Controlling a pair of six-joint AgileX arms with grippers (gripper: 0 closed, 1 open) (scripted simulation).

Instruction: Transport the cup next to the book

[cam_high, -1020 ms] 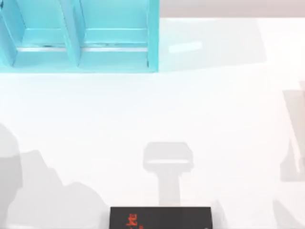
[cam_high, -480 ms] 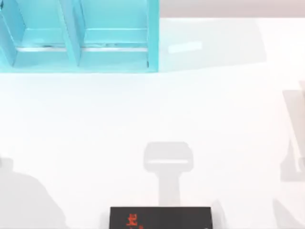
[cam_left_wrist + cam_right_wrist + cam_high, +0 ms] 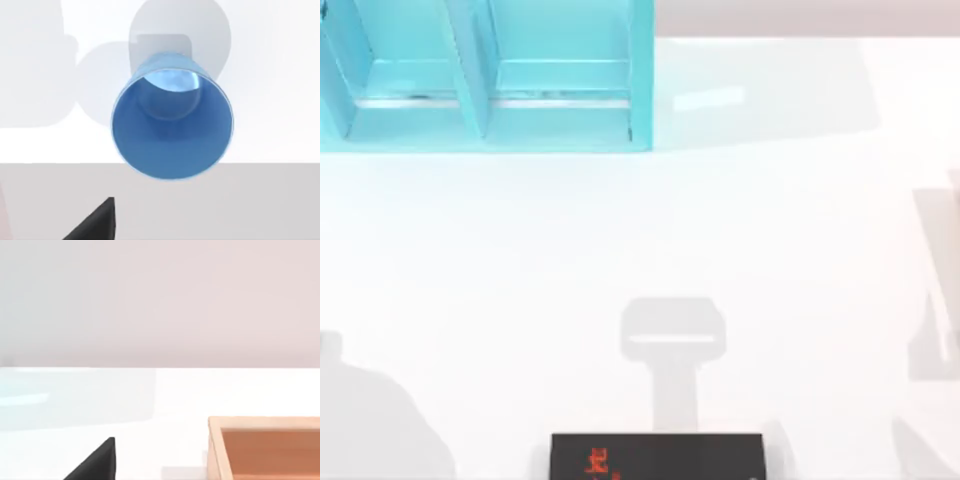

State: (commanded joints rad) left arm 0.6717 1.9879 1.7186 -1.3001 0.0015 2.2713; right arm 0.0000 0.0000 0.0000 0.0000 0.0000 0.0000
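One light-blue cup (image 3: 172, 117) sits ahead of the left tool in the left wrist view, its open mouth turned toward the camera so the round bottom shows inside. It rests on the white tabletop (image 3: 280, 75) near the tabletop's edge, casting a grey shadow behind it. A dark finger tip (image 3: 97, 222) of the left tool juts into the corner of that view, apart from the cup and not touching it; whether this tool is spread or pressed together cannot be told.

From above, the book (image 3: 657, 457) lies at the near edge of the tabletop, black with red lettering, cut off by the frame. A turquoise shelf unit (image 3: 485, 75) stands at the far left.

The right wrist view shows a dark finger tip (image 3: 97, 462) and a wooden box (image 3: 265, 447) on the tabletop; its state cannot be told either.
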